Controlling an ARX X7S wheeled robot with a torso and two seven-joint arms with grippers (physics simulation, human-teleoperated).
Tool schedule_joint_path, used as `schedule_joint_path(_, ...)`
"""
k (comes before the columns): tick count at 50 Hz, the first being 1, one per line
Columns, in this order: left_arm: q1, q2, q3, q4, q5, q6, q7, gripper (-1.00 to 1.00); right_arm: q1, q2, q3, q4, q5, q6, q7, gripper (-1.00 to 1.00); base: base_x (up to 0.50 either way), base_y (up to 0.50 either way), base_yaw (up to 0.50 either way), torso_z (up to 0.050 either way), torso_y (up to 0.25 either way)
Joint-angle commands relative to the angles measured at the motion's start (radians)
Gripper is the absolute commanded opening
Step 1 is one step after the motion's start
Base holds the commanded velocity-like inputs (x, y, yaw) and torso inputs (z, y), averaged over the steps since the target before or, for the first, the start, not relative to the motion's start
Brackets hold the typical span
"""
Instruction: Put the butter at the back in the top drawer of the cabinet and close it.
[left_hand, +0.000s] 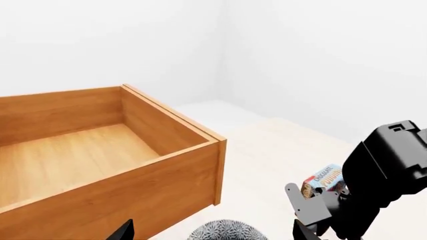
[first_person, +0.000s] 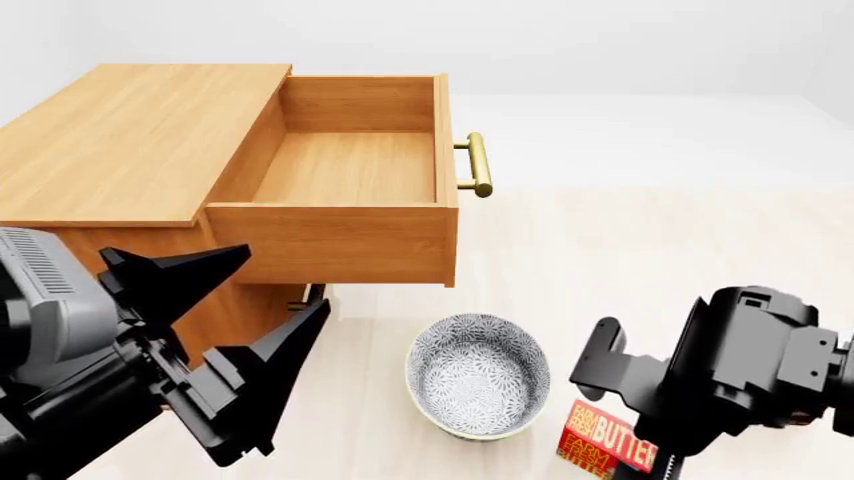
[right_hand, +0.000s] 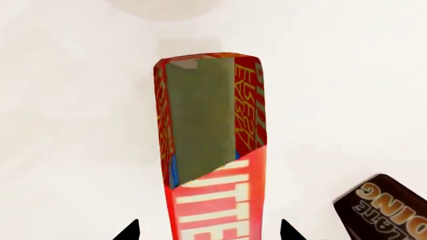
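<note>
1. The left gripper (first_person: 247, 345) hangs with jaws spread wide, empty, beside the cabinet (first_person: 134, 140).
2. The right gripper (right_hand: 210, 232) has jaws parted around one butter (first_person: 607, 440), apparently not clamped.
3. Two butters, one bowl (first_person: 478, 375), one pudding box (right_hand: 387, 210).
4. The top drawer (first_person: 347, 165) stands pulled out.

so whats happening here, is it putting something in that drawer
Not yet. The top drawer of the cabinet is pulled open and nothing shows inside it. The right gripper hangs just over one butter, which lies on the floor beside a patterned bowl, its fingers either side but not clamped. The left gripper is open and holds nothing, near the cabinet's front.
</note>
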Motion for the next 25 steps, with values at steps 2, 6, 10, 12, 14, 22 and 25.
schedule_joint_path(2,0.003,0.006,-0.002,-0.003,-0.001,-0.002,-0.004,1.00,-0.018,-0.003,-0.013,0.036,-0.019,-0.021,-0.019,1.00,0.00,0.00,0.00,0.000,0.000)
schedule_joint_path(6,0.004,0.005,-0.004,-0.002,-0.002,-0.003,-0.006,1.00,-0.026,-0.008,-0.015,0.048,-0.024,-0.028,-0.025,1.00,0.00,0.00,0.00,0.000,0.000)
schedule_joint_path(10,0.007,0.008,-0.003,-0.005,-0.001,-0.001,-0.006,1.00,-0.029,-0.013,-0.017,0.062,-0.030,-0.036,-0.033,1.00,0.00,0.00,0.00,0.000,0.000)
schedule_joint_path(12,0.008,0.009,-0.003,-0.006,0.000,-0.001,-0.006,1.00,-0.031,-0.015,-0.018,0.069,-0.033,-0.041,-0.038,1.00,0.00,0.00,0.00,0.000,0.000)
schedule_joint_path(14,0.009,0.010,-0.002,-0.006,0.004,-0.002,-0.009,1.00,-0.035,-0.017,-0.019,0.075,-0.036,-0.046,-0.041,1.00,0.00,0.00,0.00,0.000,0.000)
schedule_joint_path(22,0.014,0.012,-0.002,-0.009,0.007,-0.001,-0.010,1.00,-0.050,-0.027,-0.023,0.094,-0.045,-0.063,-0.052,1.00,0.00,0.00,0.00,0.000,0.000)
schedule_joint_path(25,0.015,0.012,-0.002,-0.009,0.008,-0.001,-0.009,1.00,-0.058,-0.031,-0.025,0.105,-0.049,-0.072,-0.057,1.00,0.00,0.00,0.00,0.000,0.000)
